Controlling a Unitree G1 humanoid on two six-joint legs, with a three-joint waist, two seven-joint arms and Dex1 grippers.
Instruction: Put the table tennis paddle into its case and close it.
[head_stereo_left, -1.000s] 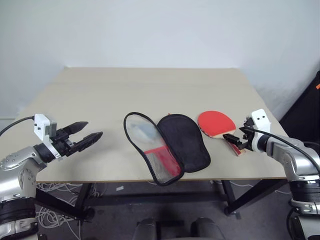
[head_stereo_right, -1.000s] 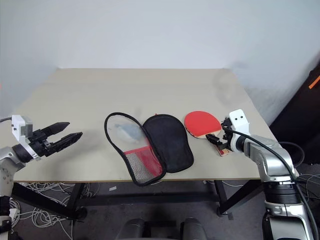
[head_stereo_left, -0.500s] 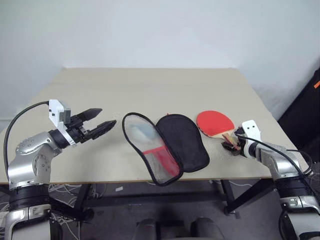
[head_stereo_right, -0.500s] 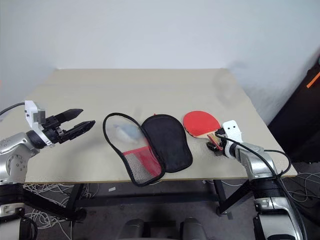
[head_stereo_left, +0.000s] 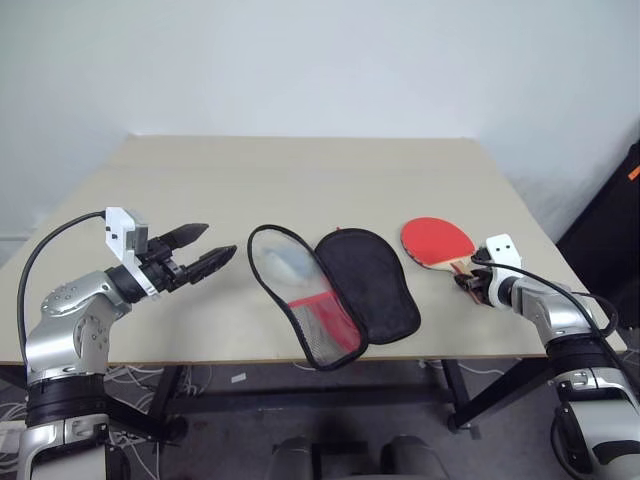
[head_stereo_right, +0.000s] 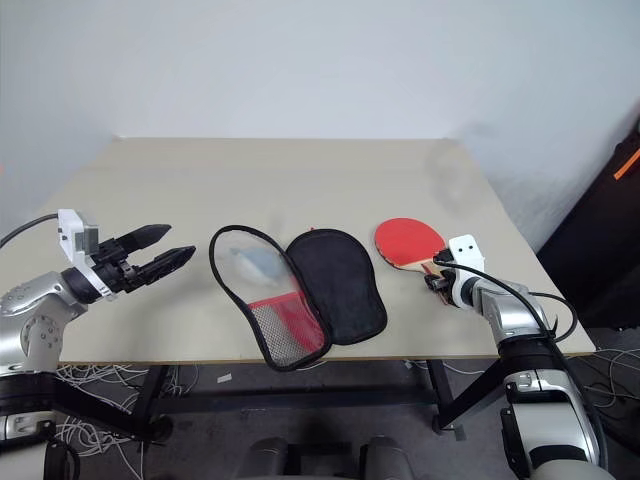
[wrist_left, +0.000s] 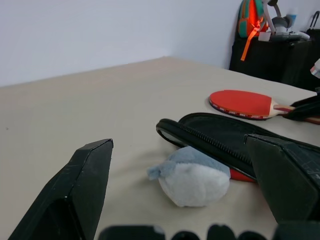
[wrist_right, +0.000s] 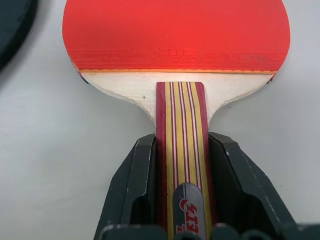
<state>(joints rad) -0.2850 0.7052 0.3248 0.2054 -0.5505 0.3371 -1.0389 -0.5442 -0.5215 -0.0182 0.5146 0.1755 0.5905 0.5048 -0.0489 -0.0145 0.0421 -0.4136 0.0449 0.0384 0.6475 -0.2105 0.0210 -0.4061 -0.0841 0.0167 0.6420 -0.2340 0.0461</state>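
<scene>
The table tennis paddle (head_stereo_left: 437, 240) lies flat, red face up, at the right of the table. My right gripper (head_stereo_left: 468, 281) is shut on its striped wooden handle (wrist_right: 182, 150), one finger (wrist_right: 135, 185) pressed against each side. The case (head_stereo_left: 335, 295) lies unzipped and spread open at mid-table: a black half on the right, and on the left a black-edged half with red fabric and mesh. My left gripper (head_stereo_left: 205, 252) hovers open to the left of the case, pointing at it, nothing between its fingers (wrist_left: 75, 200).
A small grey-white soft lump (wrist_left: 192, 175) rests at the open left half of the case. The beige table (head_stereo_left: 300, 170) has bare room behind and to the left. Dark bags (wrist_left: 280, 55) stand beyond the table's right side.
My right gripper has come down and closed on the paddle's handle, nudging the paddle slightly. My left gripper has moved right, toward the case, and stays open.
</scene>
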